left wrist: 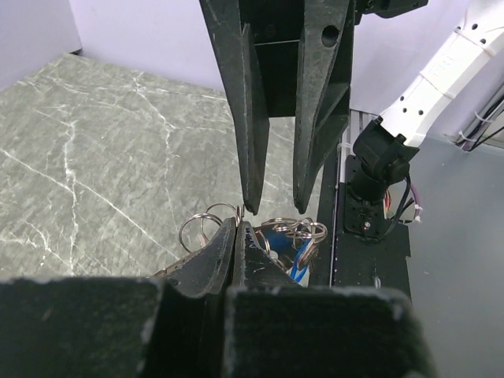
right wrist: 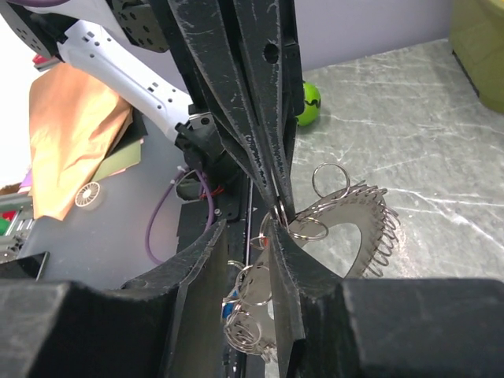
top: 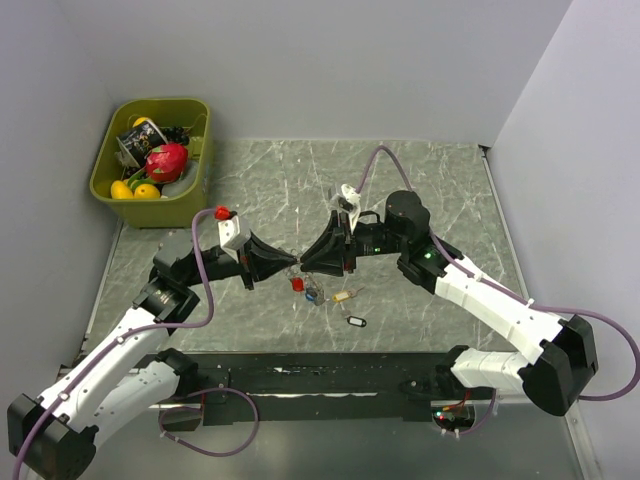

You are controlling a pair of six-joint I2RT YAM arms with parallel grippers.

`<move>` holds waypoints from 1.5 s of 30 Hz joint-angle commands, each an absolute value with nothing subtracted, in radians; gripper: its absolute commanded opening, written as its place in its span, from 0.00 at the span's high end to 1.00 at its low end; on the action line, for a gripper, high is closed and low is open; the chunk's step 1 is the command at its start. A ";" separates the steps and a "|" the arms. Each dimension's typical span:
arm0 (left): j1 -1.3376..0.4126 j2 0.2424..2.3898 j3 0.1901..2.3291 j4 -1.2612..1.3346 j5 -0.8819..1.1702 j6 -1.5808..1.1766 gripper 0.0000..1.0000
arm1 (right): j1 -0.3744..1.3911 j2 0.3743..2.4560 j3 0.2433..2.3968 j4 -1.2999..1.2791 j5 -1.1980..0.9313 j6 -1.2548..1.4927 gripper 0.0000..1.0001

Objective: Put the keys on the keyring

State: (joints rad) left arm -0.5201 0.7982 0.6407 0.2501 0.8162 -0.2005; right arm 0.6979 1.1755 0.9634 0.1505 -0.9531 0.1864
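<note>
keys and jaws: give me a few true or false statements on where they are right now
1. The bin sits at the table's far left corner. True.
2. The red key lies in the bin. False: it hangs on the keyring, close to the jaws.
3. The left jaws are shut. True.
4. The tan key hangs on the keyring. False: it lies loose on the table.
5. The right jaws are pressed flat together. False: a gap shows between them.
</note>
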 commanded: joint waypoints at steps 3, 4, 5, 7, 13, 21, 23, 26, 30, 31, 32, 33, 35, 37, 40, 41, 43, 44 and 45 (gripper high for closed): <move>-0.537 0.784 0.649 0.336 0.864 -0.212 0.99 | 0.706 1.186 1.006 0.198 -0.939 0.199 0.63; -0.538 0.785 0.649 0.333 0.864 -0.212 0.99 | 0.706 1.187 1.006 0.199 -0.943 0.199 0.63; -0.540 0.785 0.650 0.333 0.861 -0.213 0.99 | 0.706 1.187 1.008 0.201 -0.946 0.202 0.63; -0.543 0.782 0.650 0.331 0.857 -0.212 0.99 | 0.707 1.189 1.009 0.199 -0.942 0.204 0.64; -0.548 0.764 0.664 0.282 0.854 -0.183 0.99 | 0.706 1.149 1.003 0.158 -0.894 0.167 0.67; -0.552 0.736 0.643 0.318 0.880 -0.193 0.99 | 0.706 1.114 0.985 0.205 -0.926 0.199 0.33; -0.552 0.736 0.644 0.318 0.887 -0.192 0.99 | 0.706 1.114 0.982 0.219 -0.948 0.206 0.29; -0.554 0.733 0.641 0.324 0.885 -0.195 0.99 | 0.706 1.120 0.983 0.227 -0.957 0.215 0.27; -0.554 0.733 0.641 0.337 0.877 -0.206 0.99 | 0.706 1.135 1.000 0.207 -0.989 0.210 0.34; -0.555 0.735 0.641 0.339 0.874 -0.207 0.99 | 0.707 1.138 1.002 0.206 -0.991 0.209 0.38; -0.555 0.736 0.641 0.337 0.868 -0.209 0.99 | 0.706 1.144 1.002 0.199 -0.994 0.209 0.40; -0.557 0.738 0.641 0.341 0.865 -0.210 0.99 | 0.707 1.144 1.005 0.192 -0.996 0.206 0.42; -0.555 0.738 0.643 0.344 0.867 -0.213 0.99 | 0.712 1.152 1.008 0.178 -0.988 0.201 0.48; -0.557 0.739 0.641 0.347 0.870 -0.212 0.99 | 0.715 1.160 1.008 0.158 -0.967 0.189 0.52; -0.558 0.742 0.646 0.344 0.870 -0.212 0.99 | 0.721 1.170 1.017 0.138 -0.956 0.180 0.59; -0.558 0.747 0.646 0.345 0.870 -0.212 0.99 | 0.726 1.172 1.017 0.137 -0.951 0.178 0.61; -0.558 0.750 0.649 0.342 0.868 -0.210 0.99 | 0.729 1.175 1.020 0.127 -0.936 0.172 0.67; -0.560 0.750 0.650 0.341 0.867 -0.210 0.99 | 0.732 1.178 1.023 0.120 -0.931 0.167 0.69; -0.560 0.752 0.652 0.339 0.867 -0.210 0.99 | 0.735 1.180 1.026 0.117 -0.928 0.167 0.73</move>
State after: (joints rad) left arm -0.5545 0.7509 0.6369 0.2649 0.8589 -0.2047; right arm 0.7166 1.1748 0.9657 0.1276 -0.9501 0.1883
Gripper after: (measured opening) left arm 0.024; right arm 0.323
